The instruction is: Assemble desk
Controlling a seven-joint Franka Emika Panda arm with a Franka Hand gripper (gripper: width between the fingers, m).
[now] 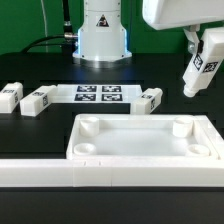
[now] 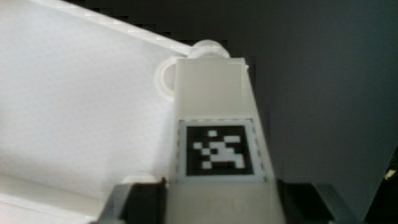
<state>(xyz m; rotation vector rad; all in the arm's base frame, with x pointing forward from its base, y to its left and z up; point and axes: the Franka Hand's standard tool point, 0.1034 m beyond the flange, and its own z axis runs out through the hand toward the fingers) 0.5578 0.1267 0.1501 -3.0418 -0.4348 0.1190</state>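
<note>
The gripper (image 1: 204, 48), clamped on a tagged leg (image 1: 197, 72), is holding it tilted near the panel's (image 1: 135, 142) corner socket (image 1: 181, 127), so I'd be squaring it upright before lowering.

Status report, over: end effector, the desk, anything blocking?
End effector shut on one tagged leg, in the air, tilted. Desk panel flat, sockets empty. Three more legs loose beyond it. Nothing blocking in view.

Leg (image 2: 217, 110) clamped between jaws.
Black-and-white tag (image 2: 219, 150) faces camera; leg's far end beside rim of white panel (image 2: 71, 110); dark bench (image 2: 338, 100) alongside.
</note>
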